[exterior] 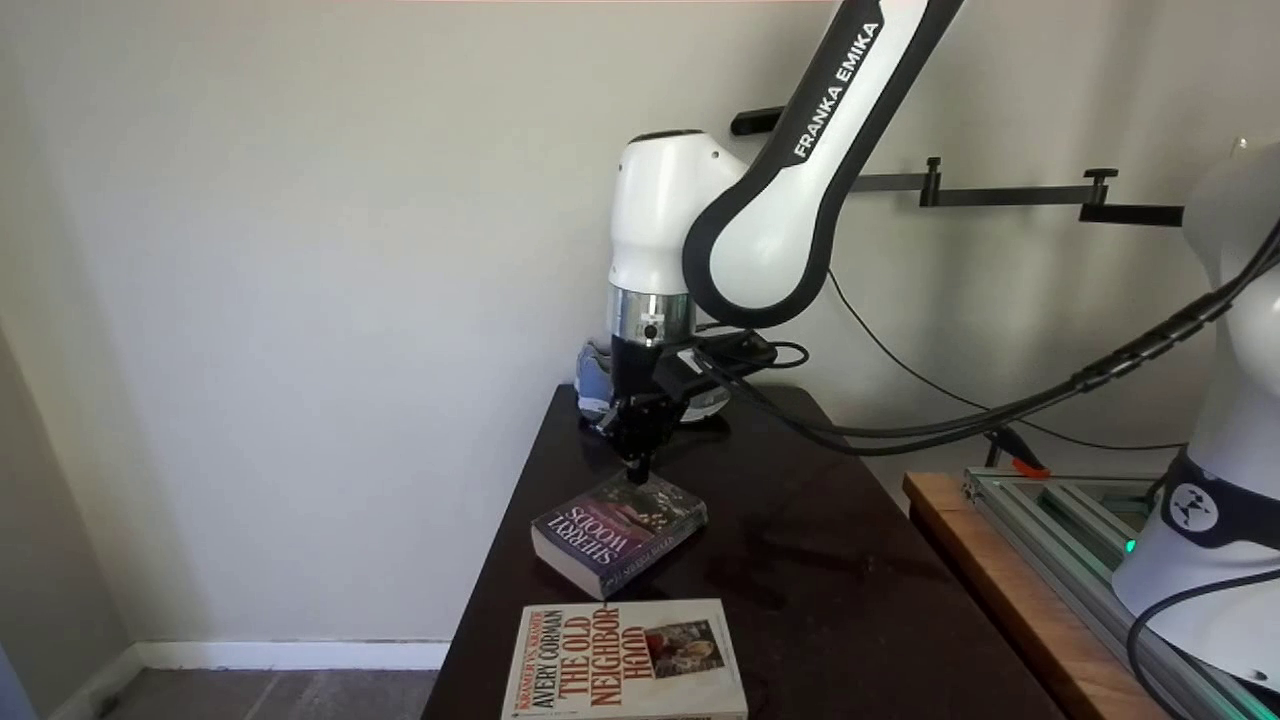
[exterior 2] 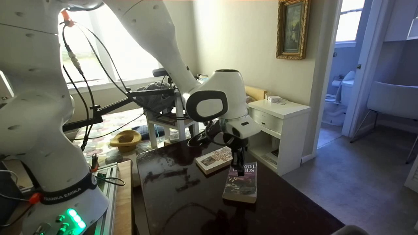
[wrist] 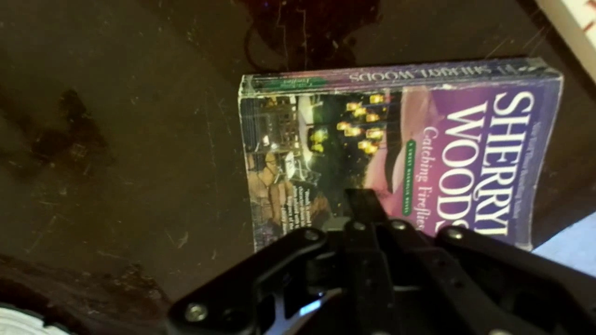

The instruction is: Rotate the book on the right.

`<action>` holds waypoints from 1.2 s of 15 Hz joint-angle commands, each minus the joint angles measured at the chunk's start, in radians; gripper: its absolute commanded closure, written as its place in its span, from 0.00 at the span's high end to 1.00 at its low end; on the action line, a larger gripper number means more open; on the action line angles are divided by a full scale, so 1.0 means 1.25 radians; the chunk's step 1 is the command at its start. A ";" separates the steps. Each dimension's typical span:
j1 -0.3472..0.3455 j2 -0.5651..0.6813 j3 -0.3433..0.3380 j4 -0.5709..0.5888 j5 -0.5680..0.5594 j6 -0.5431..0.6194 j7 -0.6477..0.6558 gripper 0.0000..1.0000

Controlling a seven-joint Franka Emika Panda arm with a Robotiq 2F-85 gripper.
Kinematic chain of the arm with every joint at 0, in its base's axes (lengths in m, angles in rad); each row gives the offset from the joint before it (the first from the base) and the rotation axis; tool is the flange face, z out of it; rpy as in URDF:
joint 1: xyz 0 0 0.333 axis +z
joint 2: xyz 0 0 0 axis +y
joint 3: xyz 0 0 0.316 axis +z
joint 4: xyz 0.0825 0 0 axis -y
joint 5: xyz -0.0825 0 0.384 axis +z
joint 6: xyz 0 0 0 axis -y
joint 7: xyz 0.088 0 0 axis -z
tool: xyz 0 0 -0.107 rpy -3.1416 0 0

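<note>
Dark, glossy tabletop [exterior: 830, 600], scratched, so expect uneven drag. Your target, the Sherryl Woods paperback [exterior: 620, 535], lies flat, cover up, close to the tabletop's edge away from the robot base [exterior: 1215, 575]. Larger cream book [exterior: 628, 660] is just beside its corner; narrow gap in your wrist view. Your gripper [exterior: 638, 474] is over the cover, fingers [wrist: 365, 202] together, nothing between them. The tips don't press, only hover.

Likely failures: turn it by friction with too little down-force and your tips skid on the cover; too much and you dent it or load the wrist [exterior: 650, 315]. Push through the centre and it translates instead of pivoting, maybe over the edge. Swing the corner and it can catch the cream book. Cable bundle [exterior: 1100, 370] could limit your wrist roll.

Surroundings: pale wall [exterior: 300, 300], blue thing [exterior: 592, 378] part-hidden behind the wrist, white nightstand [exterior 2: 295, 137] past the edge, gilt-framed picture [exterior 2: 293, 30] beyond, bright window [exterior 2: 134, 55] backlighting the arm [exterior 2: 225, 93]; may cost you contrast.
</note>
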 commanded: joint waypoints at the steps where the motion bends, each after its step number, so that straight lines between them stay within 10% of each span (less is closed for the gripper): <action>1: -0.032 0.042 0.055 0.017 0.090 0.017 -0.217 0.00; 3: -0.051 0.062 0.078 0.028 0.112 0.010 -0.329 0.00; 18: 0.004 0.084 0.019 0.016 0.111 0.017 -0.233 0.00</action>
